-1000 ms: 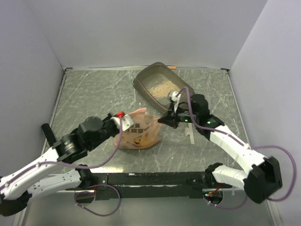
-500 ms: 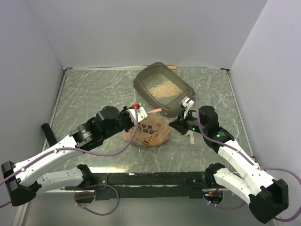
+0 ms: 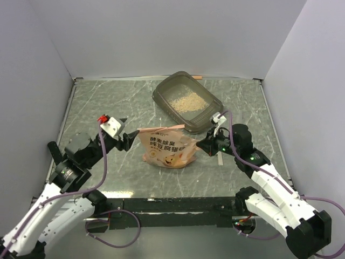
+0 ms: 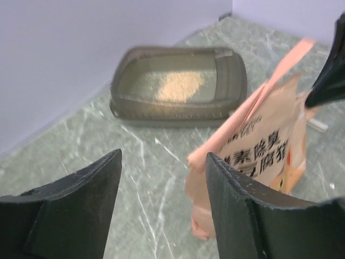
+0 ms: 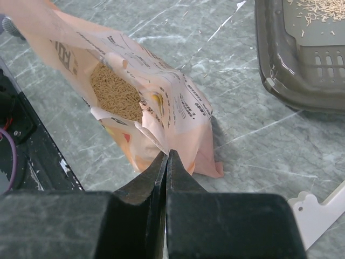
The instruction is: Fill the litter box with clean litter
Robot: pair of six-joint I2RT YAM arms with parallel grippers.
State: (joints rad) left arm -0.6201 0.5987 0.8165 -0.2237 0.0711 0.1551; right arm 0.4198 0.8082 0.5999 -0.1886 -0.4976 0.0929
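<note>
Right wrist: bag (image 5: 178,108) soft, slippery film; clean litter (image 5: 116,94) loose inside, likely bottom-heavy. right gripper (image 5: 167,155) pinches bag edge; left gripper (image 4: 161,162) wide, empty. Take opposite top corner.

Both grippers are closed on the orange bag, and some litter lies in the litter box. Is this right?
No: only the right gripper is closed on the bag. The left gripper is open, not gripping it, as the left wrist view shows. Some litter does lie in the litter box.
</note>
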